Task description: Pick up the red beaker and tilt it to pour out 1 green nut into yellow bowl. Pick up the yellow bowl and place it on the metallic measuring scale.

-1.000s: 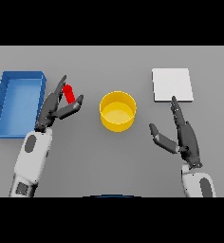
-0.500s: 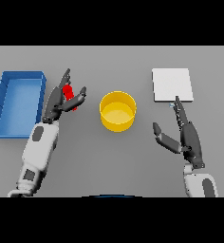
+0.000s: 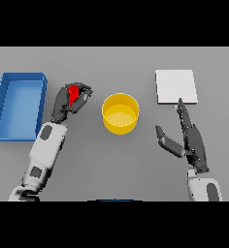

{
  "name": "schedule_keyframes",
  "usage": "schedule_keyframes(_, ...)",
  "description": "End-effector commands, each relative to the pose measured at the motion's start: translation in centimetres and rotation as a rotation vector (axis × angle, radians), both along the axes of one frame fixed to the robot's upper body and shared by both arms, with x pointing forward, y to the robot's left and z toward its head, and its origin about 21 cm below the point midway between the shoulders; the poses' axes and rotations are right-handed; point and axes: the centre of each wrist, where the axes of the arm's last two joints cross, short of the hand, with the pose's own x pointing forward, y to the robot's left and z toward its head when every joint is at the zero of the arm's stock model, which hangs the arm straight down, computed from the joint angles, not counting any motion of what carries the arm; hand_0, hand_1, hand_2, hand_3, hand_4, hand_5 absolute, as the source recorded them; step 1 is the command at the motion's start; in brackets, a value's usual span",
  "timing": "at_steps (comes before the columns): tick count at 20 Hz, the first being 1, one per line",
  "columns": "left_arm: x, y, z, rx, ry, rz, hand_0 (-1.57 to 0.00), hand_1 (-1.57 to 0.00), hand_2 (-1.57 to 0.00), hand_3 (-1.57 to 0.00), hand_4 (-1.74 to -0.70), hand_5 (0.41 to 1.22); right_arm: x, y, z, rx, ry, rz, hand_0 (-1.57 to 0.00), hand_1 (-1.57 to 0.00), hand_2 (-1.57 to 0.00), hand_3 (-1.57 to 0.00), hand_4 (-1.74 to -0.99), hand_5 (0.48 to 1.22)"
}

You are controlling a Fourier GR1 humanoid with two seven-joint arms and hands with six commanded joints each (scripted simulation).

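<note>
The left hand [image 3: 68, 100] wraps its fingers round the red beaker [image 3: 73, 93], ready to pour 1 nut into the yellow bowl [image 3: 120, 113] just beside it. The right hand [image 3: 188, 139] waits with fingers straight below the scale [image 3: 175, 86].

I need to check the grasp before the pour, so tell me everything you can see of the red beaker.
The red beaker is a small, plain red object, mostly hidden inside the left hand, whose dark fingers curl round it. Only a patch of its upper side shows, so its rim, shape and contents cannot be made out, nor whether it is tilted. It sits between the blue tray and the yellow bowl, touching neither. Whether it is lifted off the table cannot be told.
</note>
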Motion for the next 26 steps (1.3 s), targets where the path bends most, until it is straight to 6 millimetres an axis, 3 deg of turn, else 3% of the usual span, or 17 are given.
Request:
schedule_keyframes(1, 0.0, 0.0, 0.0, -0.012, 0.004, -0.006, -1.24, -1.25, -1.27, -1.15, -1.64, 1.130, 0.0, -0.2, -0.2, -0.001, 0.003, 0.001, 0.00, 0.00, 0.00, 0.00, -1.242, 0.650)
schedule_keyframes(4, 0.1, -0.1, 0.1, -0.004, 0.007, -0.002, -1.40, -1.41, -1.42, -1.36, -1.54, 1.174, 0.1, 0.5, 0.0, 0.024, -0.005, 0.021, 0.00, 0.00, 0.00, 0.00, -1.255, 0.644)
schedule_keyframes(9, 0.5, 0.3, 1.6, -0.168, -0.052, -0.036, -1.51, -1.52, -1.52, -1.50, -1.68, 1.144, 0.5, 0.2, -0.2, 0.000, 0.010, 0.003, 0.00, 0.00, 0.00, 0.00, -1.238, 0.643)
schedule_keyframes(13, 1.0, 0.4, 4.5, -0.160, -0.095, -0.073, -1.55, -1.55, -1.55, -1.54, -1.71, 1.132, 0.1, 0.1, -0.2, -0.005, -0.010, 0.015, 0.00, 0.00, 0.00, 0.00, -1.227, 0.647)
schedule_keyframes(20, 0.9, 2.0, 5.9, -0.015, -0.108, -0.123, -1.56, -1.56, -1.56, -1.55, -1.72, 1.139, 0.5, 0.1, -0.1, -0.041, -0.041, 0.003, 0.00, 0.00, 0.00, 0.00, -1.219, 0.661)
schedule_keyframes(26, 1.8, 0.9, 9.6, 0.354, -0.126, -0.241, -1.57, -1.57, -1.57, -1.57, -1.74, 1.120, 0.2, 0.1, 0.1, -0.062, -0.030, -0.001, 0.00, 0.00, 0.00, 0.00, -1.190, 0.658)
